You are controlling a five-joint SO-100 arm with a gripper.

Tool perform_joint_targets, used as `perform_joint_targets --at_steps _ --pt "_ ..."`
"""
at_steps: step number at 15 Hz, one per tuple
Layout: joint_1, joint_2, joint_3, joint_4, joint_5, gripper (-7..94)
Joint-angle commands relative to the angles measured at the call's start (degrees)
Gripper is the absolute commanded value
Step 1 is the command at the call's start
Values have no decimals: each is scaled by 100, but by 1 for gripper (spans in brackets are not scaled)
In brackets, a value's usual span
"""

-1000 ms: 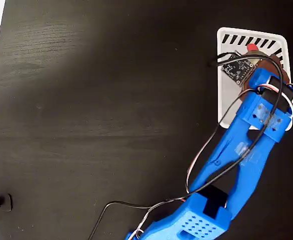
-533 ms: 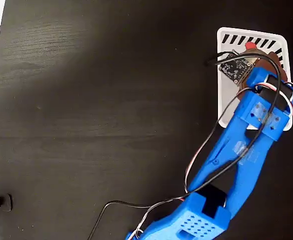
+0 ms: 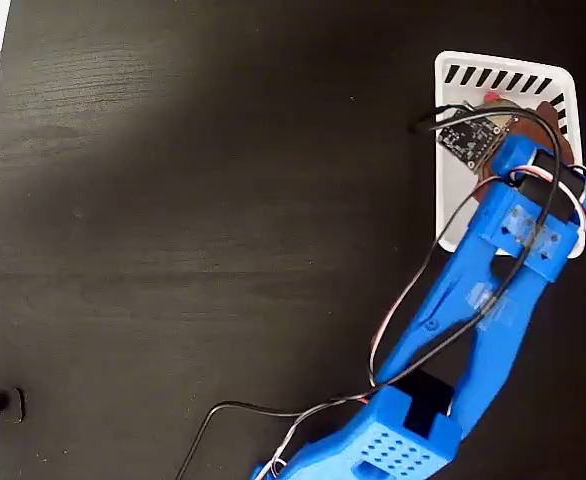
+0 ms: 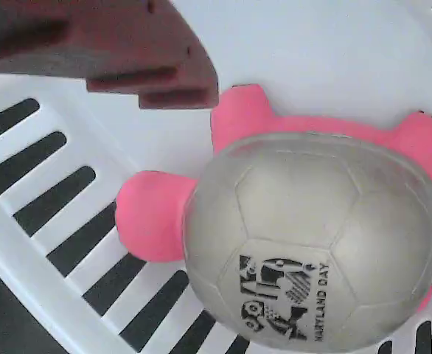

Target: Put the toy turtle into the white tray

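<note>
Black table (image 3: 193,250) lies bare around the white tray (image 3: 451,215). I see the toy turtle (image 4: 312,236) inside it by the slots; my claw (image 3: 508,118) does not grip it. Only retreat seems left.

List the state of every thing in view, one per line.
toy turtle: shell up, lying in the tray against the slotted side, not gripped.
white tray: flat on the table, holding the turtle.
tool: above the tray; one brown finger clear of the turtle; opening not visible.
</note>
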Motion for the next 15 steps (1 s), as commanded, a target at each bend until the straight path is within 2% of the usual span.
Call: perform_joint_targets --at_steps 1,3,4,7,11,13,15 --pt "26 483 -44 53 18 46" --pt "-18 756 -70 70 158 10" --pt "-62 967 -79 123 281 0" --pt "-448 1784 132 237 501 0" --pt "-1846 3454 1582 105 773 0" --pt "-2672 4438 2936 -352 870 0" --pt "-3437 5634 4878 -1195 905 0"
